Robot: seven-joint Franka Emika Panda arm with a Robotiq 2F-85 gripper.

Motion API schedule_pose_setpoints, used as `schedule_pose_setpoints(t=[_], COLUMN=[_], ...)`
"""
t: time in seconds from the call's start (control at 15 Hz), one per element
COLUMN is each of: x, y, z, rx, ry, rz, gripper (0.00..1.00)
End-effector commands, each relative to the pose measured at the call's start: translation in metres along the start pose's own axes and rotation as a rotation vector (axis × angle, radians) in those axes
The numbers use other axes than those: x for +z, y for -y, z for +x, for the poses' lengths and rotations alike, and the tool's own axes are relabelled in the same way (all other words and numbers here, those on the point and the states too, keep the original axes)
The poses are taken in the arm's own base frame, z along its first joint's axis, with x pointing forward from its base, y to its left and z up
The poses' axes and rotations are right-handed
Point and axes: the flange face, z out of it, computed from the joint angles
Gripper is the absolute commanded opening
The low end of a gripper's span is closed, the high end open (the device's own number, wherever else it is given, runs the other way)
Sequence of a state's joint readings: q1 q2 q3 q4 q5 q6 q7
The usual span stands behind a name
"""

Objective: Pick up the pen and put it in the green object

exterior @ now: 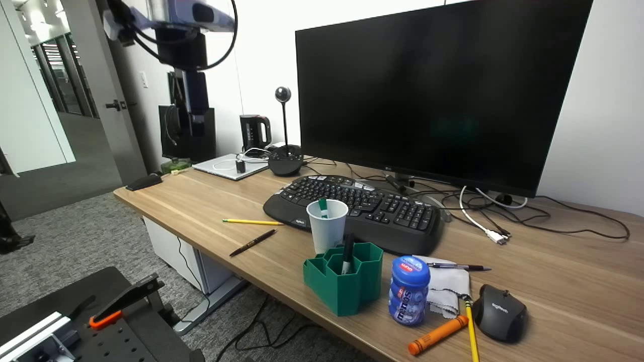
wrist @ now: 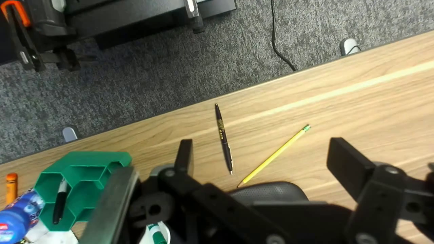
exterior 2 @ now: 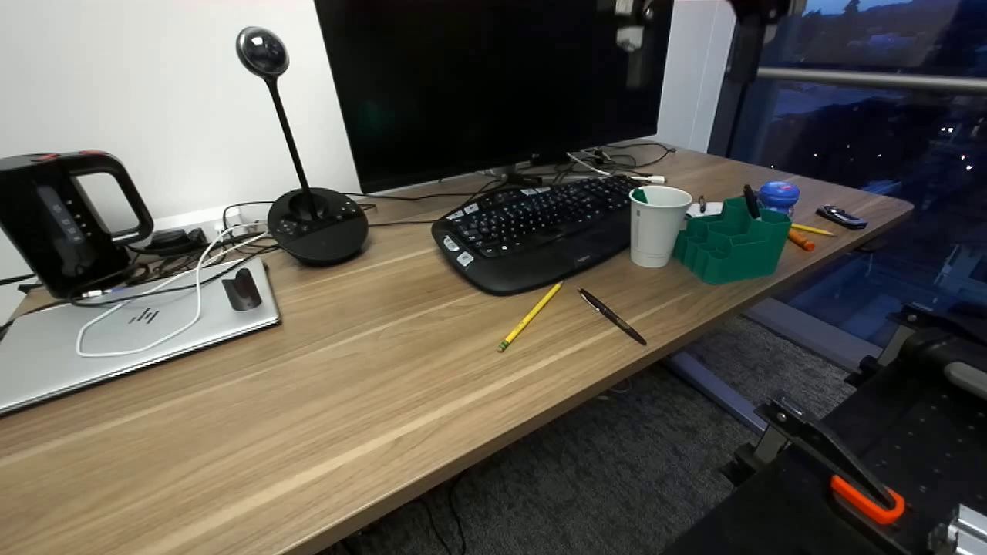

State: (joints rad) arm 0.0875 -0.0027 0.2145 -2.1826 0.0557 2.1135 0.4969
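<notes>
The pen point(exterior: 253, 243) is thin and dark with gold lettering and lies flat on the desk near its front edge. It also shows in an exterior view point(exterior 2: 611, 316) and the wrist view point(wrist: 223, 138). The green object point(exterior: 344, 284) is a dark-green container with several open compartments; it also shows in an exterior view point(exterior 2: 732, 250) and at the left of the wrist view point(wrist: 90, 159). A black marker point(exterior: 347, 254) stands in one compartment. My gripper point(exterior: 197, 124) is high above the desk, apart from everything. In the wrist view its fingers point(wrist: 260, 144) are wide open and empty.
A yellow pencil point(exterior 2: 530, 317) lies beside the pen, its tip by the keyboard point(exterior 2: 540, 231). A white cup point(exterior: 327, 229) holding a green marker stands beside the green object. A blue tub point(exterior: 410, 291), orange marker point(exterior: 437, 335) and mouse point(exterior: 500, 314) are nearby. A monitor point(exterior: 443, 100) stands behind.
</notes>
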Motion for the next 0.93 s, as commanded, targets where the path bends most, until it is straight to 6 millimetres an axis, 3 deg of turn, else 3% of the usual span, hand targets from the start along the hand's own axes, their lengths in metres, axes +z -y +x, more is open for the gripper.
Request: schedule_pose_setpoints(t=[0.0,0.27,0.87], x=[0.043,0.090,0.192], y=[0.008,0.013,-0.023], z=[0.021,0.047,0.084], rx=[-0.007,0.010,-0.004], ry=[-0.080,-0.128,-0.132], rz=[0.055,0.095,-0.057], gripper=[1.00,1.00,1.00])
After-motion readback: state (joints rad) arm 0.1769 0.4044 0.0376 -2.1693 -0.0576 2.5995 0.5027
